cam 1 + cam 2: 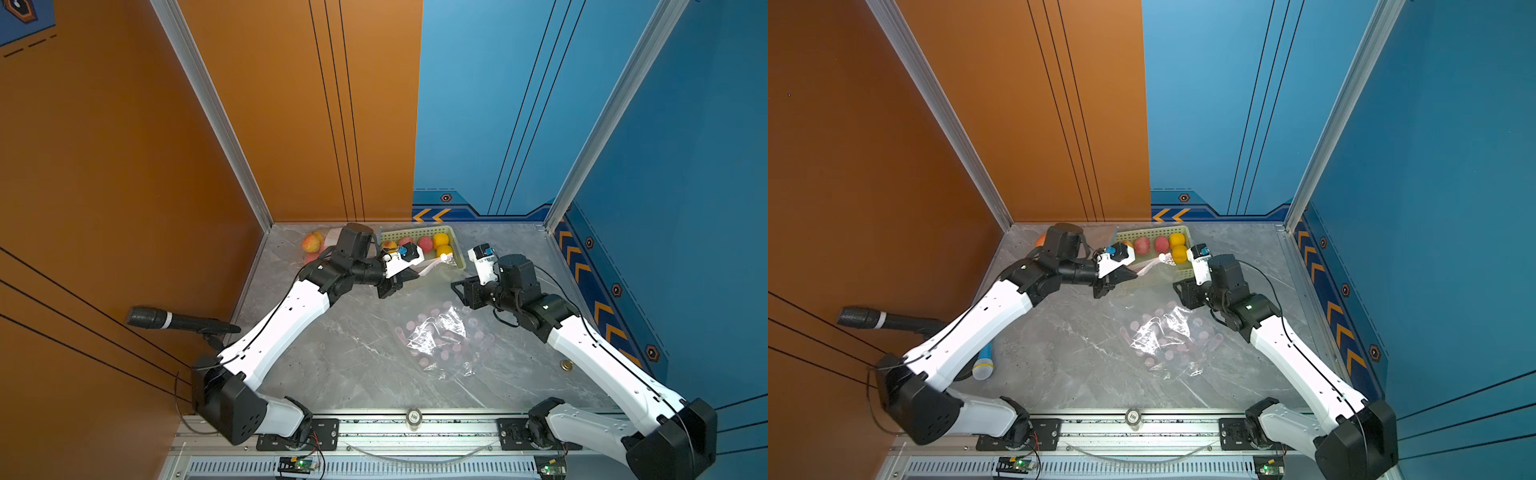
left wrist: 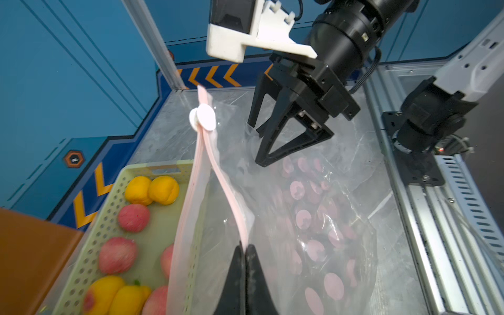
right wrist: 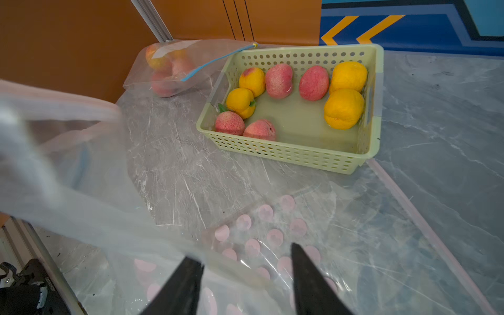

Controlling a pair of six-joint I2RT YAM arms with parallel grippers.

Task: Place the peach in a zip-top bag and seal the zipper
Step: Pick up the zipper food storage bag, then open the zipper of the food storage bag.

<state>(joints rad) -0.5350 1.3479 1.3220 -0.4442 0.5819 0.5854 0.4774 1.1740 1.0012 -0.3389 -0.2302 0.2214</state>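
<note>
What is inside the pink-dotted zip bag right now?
No fruit shows inside the bag: through its clear film only the marble table appears. The peaches lie in the basket. Glare on the bag's crumpled middle hides small detail.

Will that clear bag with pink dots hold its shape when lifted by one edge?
Probably floppy: the bag sags and wrinkles away from where the left gripper pinches its pink zipper strip. Likely light and slippery; it looks thin and glossy.

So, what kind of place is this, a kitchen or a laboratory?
Most likely a robot laboratory booth, not a kitchen: two robot arms on an aluminium rail, orange and blue wall panels around the tabletop, and a mounted microphone.
</note>
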